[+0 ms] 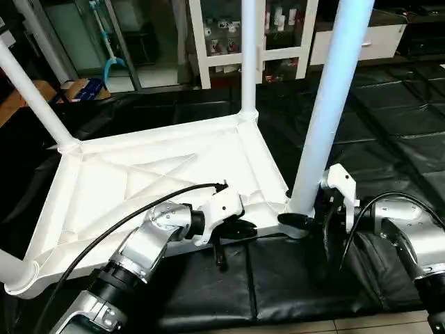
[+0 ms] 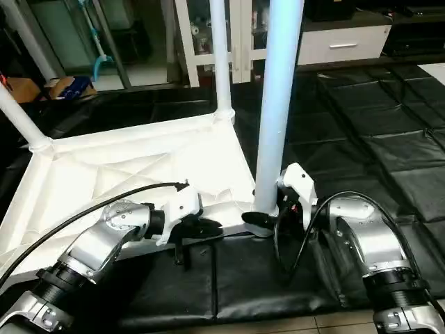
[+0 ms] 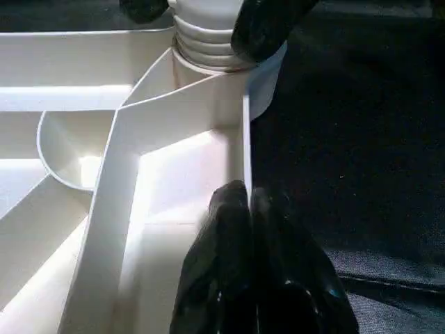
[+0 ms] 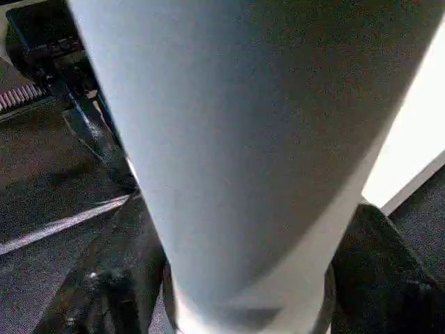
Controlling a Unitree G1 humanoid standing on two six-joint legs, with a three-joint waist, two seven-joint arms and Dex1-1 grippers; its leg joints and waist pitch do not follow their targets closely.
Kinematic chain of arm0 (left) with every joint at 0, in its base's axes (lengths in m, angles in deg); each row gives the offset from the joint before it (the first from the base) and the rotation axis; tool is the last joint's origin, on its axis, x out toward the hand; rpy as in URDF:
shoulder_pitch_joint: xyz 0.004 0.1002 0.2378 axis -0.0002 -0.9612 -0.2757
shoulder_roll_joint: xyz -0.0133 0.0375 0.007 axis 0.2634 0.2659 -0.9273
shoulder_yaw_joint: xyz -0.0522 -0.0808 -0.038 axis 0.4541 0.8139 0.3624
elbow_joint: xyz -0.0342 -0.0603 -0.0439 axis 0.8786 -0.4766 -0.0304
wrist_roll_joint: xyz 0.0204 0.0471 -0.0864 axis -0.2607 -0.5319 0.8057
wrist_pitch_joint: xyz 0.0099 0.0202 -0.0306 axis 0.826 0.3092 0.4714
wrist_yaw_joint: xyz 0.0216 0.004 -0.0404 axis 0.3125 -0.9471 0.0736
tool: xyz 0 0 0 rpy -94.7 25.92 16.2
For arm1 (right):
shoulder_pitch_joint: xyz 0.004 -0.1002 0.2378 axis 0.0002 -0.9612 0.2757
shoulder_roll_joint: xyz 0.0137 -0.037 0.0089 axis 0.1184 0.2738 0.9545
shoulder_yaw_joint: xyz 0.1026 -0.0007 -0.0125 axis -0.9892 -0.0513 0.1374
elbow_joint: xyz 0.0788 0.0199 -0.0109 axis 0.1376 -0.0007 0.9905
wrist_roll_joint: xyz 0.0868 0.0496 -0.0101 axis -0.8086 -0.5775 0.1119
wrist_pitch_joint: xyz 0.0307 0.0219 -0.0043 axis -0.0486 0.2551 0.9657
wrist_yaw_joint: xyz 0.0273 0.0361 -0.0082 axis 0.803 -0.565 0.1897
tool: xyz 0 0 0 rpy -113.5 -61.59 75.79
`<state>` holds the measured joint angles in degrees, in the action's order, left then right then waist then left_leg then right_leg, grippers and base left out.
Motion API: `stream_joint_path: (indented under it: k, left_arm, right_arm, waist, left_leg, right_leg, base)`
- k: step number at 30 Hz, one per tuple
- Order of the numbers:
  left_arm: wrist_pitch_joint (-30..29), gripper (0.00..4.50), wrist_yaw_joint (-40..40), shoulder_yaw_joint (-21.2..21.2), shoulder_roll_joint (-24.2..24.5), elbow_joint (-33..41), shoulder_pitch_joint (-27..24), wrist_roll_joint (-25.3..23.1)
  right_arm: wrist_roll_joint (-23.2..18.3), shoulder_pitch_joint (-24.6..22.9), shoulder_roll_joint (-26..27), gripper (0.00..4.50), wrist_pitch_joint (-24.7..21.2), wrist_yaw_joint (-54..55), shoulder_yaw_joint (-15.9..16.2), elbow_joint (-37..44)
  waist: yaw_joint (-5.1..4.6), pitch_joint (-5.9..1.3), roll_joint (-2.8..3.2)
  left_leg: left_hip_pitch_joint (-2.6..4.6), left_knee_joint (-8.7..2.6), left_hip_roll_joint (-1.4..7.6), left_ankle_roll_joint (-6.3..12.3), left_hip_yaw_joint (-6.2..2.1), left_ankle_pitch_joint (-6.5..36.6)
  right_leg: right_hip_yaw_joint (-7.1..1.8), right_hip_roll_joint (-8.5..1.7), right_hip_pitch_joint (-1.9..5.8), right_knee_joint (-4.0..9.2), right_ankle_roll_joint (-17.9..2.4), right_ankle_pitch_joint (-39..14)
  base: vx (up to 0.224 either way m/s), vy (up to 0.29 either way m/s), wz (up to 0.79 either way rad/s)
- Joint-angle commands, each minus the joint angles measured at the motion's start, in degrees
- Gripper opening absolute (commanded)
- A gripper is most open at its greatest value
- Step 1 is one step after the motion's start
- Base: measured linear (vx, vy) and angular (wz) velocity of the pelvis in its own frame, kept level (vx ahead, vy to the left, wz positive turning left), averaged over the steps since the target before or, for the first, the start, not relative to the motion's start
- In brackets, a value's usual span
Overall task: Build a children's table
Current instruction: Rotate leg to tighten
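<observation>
Straddling the base of the near leg (image 1: pixel 327 118) with my right tool (image 1: pixel 311 221), fingers apart either side where it stands in the corner socket of the upturned tabletop (image 1: pixel 104 188) on black mats (image 1: pixel 306 278), I rest my shut left tool (image 1: pixel 240 229) by its rim

Bright glare on white plastic, wrist close-ups blurred.

White ribbed tabletop (image 1: pixel 139 181), white legs (image 1: pixel 327 111), black quilted mat (image 1: pixel 292 278) — silver forearms, black-fingered right tool (image 1: pixel 304 219)
</observation>
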<state>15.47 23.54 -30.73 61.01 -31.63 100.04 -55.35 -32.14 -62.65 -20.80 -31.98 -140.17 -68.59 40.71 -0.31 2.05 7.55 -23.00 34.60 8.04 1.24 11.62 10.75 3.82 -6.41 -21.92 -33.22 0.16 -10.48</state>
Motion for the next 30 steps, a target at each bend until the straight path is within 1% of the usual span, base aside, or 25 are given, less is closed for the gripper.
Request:
stream_joint_path:
  k: [1, 3, 8, 12, 13, 14, 15, 17, 18, 19, 20, 21, 22, 23, 24, 25, 26, 27, 28, 29, 30]
  left_arm:
    - [-1.4, 0.00, 1.4, -2.2, 1.0, -0.9, -1.2, -0.8]
    - [-1.7, 0.00, 1.6, -2.3, 1.1, -0.8, -1.1, -0.9]
    - [-2.2, 0.00, 1.9, -2.7, 1.1, -0.9, -1.1, -0.9]
    - [-2.6, 0.00, 0.9, -2.6, 0.6, -1.4, -0.8, -1.1]
    - [-3.0, 0.00, -0.4, -2.2, -0.1, -2.0, -0.4, -1.3]
    - [-3.5, 0.00, -2.2, -1.6, -1.0, -2.9, 0.2, -1.7]
    - [-3.7, 0.00, -2.8, -1.5, -1.3, -3.2, 0.4, -1.8]
    - [-4.6, 0.00, -6.1, -0.6, -2.9, -5.1, 1.8, -2.5]
    - [-4.9, 0.00, -6.9, -0.4, -3.4, -5.7, 2.2, -2.7]
    - [-7.3, 0.00, -12.3, 1.5, -6.1, -8.3, 4.1, -2.9]
    - [-7.5, 0.00, -12.6, 1.7, -6.2, -8.5, 4.2, -2.9]
    - [-8.9, 0.00, -14.9, 2.6, -7.4, -9.6, 5.0, -2.9]
    - [-10.4, 0.00, -20.0, 4.8, -9.9, -12.5, 6.8, -2.6]
    - [-10.4, 0.00, -20.0, 4.8, -9.9, -12.5, 6.8, -2.6]
    - [-11.0, 0.00, -22.8, 6.0, -11.4, -14.3, 7.9, -2.4]
    - [-10.7, 0.00, -24.5, 6.6, -12.3, -15.4, 8.5, -2.3]
    - [-10.3, 0.00, -26.1, 7.1, -13.1, -16.6, 9.2, -2.4]
    - [-10.0, 0.00, -26.9, 7.3, -13.4, -17.1, 9.4, -2.5]
    - [-9.5, 0.00, -28.3, 7.7, -14.1, -18.1, 10.0, -2.7]
    - [-9.2, 0.00, -29.0, 7.9, -14.5, -18.7, 10.4, -2.9]
    - [-8.9, 0.00, -29.4, 8.0, -14.6, -19.1, 10.6, -3.2]
  right_arm:
    - [-0.6, 0.6, 0.0, 2.80, -0.5, -0.7, 0.6, -0.4]
    - [-0.6, 0.5, 0.0, 2.68, -0.5, -0.9, 0.5, -0.4]
    - [0.0, -0.3, 0.7, 2.63, -0.2, 0.1, 0.7, -0.1]
    - [1.8, -0.1, 2.0, 2.63, 0.6, 4.2, 0.5, -1.4]
    - [3.3, 0.6, 3.0, 2.63, 1.2, 7.7, 0.2, -2.9]
    - [4.6, 1.3, 4.2, 2.63, 1.3, 11.5, -0.1, -4.4]
    - [4.9, 1.5, 4.6, 2.62, 1.2, 12.6, -0.2, -4.8]
    - [5.9, 2.5, 7.3, 2.62, -0.1, 19.3, -1.5, -6.4]
    - [6.0, 2.7, 8.0, 2.62, -0.6, 21.1, -1.9, -6.7]
    - [6.4, 3.4, 11.4, 2.62, -2.5, 28.1, -3.3, -7.1]
    - [6.4, 3.5, 11.6, 2.62, -2.7, 28.6, -3.4, -7.1]
    - [6.5, 3.8, 13.1, 2.62, -3.6, 31.5, -4.1, -7.4]
    - [9.8, 4.6, 15.7, 2.62, -4.2, 39.2, -3.5, -8.3]
    - [9.8, 4.6, 15.7, 2.62, -4.2, 39.2, -3.5, -8.3]
    - [11.2, 5.3, 18.0, 2.62, -4.5, 44.0, -3.5, -9.1]
    - [11.3, 5.8, 20.2, 2.62, -4.7, 47.3, -4.0, -9.5]
    - [11.3, 6.3, 22.5, 2.61, -5.1, 50.3, -4.3, -10.0]
    - [11.2, 6.6, 23.5, 2.61, -5.1, 51.8, -4.5, -10.2]
    - [11.2, 7.1, 25.6, 2.61, -5.1, 54.7, -4.8, -10.6]
    - [11.4, 7.6, 27.1, 2.61, -4.7, 56.2, -4.6, -11.0]
    - [11.2, 8.1, 28.5, 2.61, -4.2, 57.0, -4.5, -11.2]
  waist:
    - [0.26, -3.85, -1.56]
    - [0.32, -3.84, -1.42]
    - [0.27, -3.78, -1.46]
    - [0.02, -3.70, -1.51]
    - [-0.20, -3.55, -1.52]
    - [-0.53, -3.32, -1.56]
    - [-0.85, -3.10, -1.51]
    - [-1.90, -2.67, -1.64]
    - [-1.90, -2.67, -1.64]
    - [-2.59, -2.47, -1.64]
    - [-3.10, -2.53, -1.77]
    - [-3.37, -2.50, -1.74]
    - [-3.64, -2.46, -1.47]
    - [-4.29, -2.41, -1.53]
    - [-4.71, -2.39, -1.51]
    - [-4.93, -2.41, -1.59]
    - [-5.33, -2.33, -1.41]
    - [-5.67, -2.30, -1.49]
    - [-6.02, -2.29, -1.48]
    - [-6.45, -2.14, -1.47]
    - [-6.69, -2.10, -1.43]
  left_leg:
    - [1.49, -3.81, 5.03, 8.61, -2.47, 8.2]
    - [1.45, -3.79, 5.02, 8.72, -2.48, 8.3]
    - [1.51, -3.91, 5.01, 7.86, -2.49, 10.1]
    - [1.48, -4.02, 4.95, 7.30, -2.50, 10.8]
    - [1.42, -4.11, 4.88, 6.81, -2.49, 12.1]
    - [1.45, -4.29, 4.86, 5.79, -2.57, 14.2]
    - [1.48, -4.48, 4.78, 5.00, -2.54, 15.9]
    - [1.73, -5.00, 4.58, 0.90, -2.99, 23.1]
    - [1.73, -5.00, 4.58, 0.90, -2.99, 23.1]
    - [2.21, -5.12, 4.46, -1.58, -3.20, 27.1]
    - [2.28, -5.12, 4.29, -2.66, -3.49, 29.2]
    - [2.26, -5.13, 4.22, -2.89, -3.54, 29.9]
    - [2.34, -5.17, 4.21, -2.98, -3.72, 31.2]
    - [2.29, -5.23, 4.00, -3.51, -3.78, 32.0]
    - [2.28, -5.35, 4.04, -3.64, -3.97, 33.1]
    - [2.23, -5.27, 3.87, -3.52, -3.94, 33.4]
    - [2.24, -5.20, 3.74, -3.48, -4.14, 34.5]
    - [2.18, -5.21, 3.62, -3.37, -4.10, 35.0]
    - [2.29, -5.21, 3.58, -3.39, -4.28, 35.9]
    - [2.71, -5.04, 3.43, -3.40, -4.22, 37.5]
    - [2.94, -4.98, 3.39, -3.55, -4.34, 38.6]
  right_leg:
    - [-1.69, -2.78, 2.00, 2.55, -14.8, -4.1]
    - [-1.67, -2.84, 2.06, 2.57, -14.9, -4.3]
    - [-1.66, -2.78, 2.07, 2.80, -14.5, -6.5]
    - [-1.69, -2.75, 2.02, 2.84, -14.4, -7.2]
    - [-1.70, -2.79, 1.98, 3.02, -14.3, -8.8]
    - [-1.74, -2.78, 1.80, 3.31, -13.9, -11.5]
    - [-1.73, -2.71, 1.71, 3.56, -13.6, -13.6]
    - [-1.58, -2.63, 1.58, 4.09, -11.3, -22.5]
    - [-1.58, -2.63, 1.58, 4.09, -11.3, -22.5]
    - [-1.69, -2.60, 0.94, 4.57, -9.8, -26.3]
    - [-1.51, -2.66, 0.93, 4.73, -9.1, -28.0]
    - [-1.48, -2.57, 0.92, 4.69, -8.7, -28.4]
    - [-1.43, -2.72, 0.72, 5.04, -8.0, -29.5]
    - [-1.22, -2.58, 0.53, 5.23, -7.5, -30.1]
    - [-1.15, -2.55, 0.51, 5.46, -6.8, -30.3]
    - [-1.09, -2.58, 0.41, 5.56, -6.7, -30.5]
    - [-0.88, -2.73, 0.28, 5.73, -6.2, -32.3]
    - [-0.80, -2.65, 0.19, 5.95, -5.7, -33.2]
    - [-0.61, -2.69, 0.04, 6.18, -5.1, -34.2]
    - [-0.42, -2.62, -0.56, 6.67, -4.6, -35.6]
    - [-0.12, -2.57, -0.65, 6.75, -4.1, -36.4]
  base:
    - [0.000, 0.000, 0.00]
    - [0.000, 0.000, 0.00]
    - [0.000, 0.000, 0.00]
    - [0.000, 0.000, 0.00]
    - [0.000, 0.000, 0.00]
    - [0.000, 0.000, 0.00]
    - [0.000, 0.000, 0.00]
    - [-0.027, 0.003, -0.04]
    - [-0.061, 0.010, -0.06]
    - [-0.061, 0.010, -0.06]
    - [-0.058, 0.008, -0.02]
    - [-0.053, 0.013, -0.02]
    - [-0.053, 0.013, -0.02]
    - [0.000, 0.000, 0.00]
    - [0.000, 0.000, 0.00]
    - [0.000, 0.000, 0.00]
    - [0.000, 0.000, 0.00]
    - [0.000, 0.000, 0.00]
    - [0.000, 0.000, 0.00]
    - [0.000, 0.000, 0.00]
    - [0.000, 0.000, 0.00]
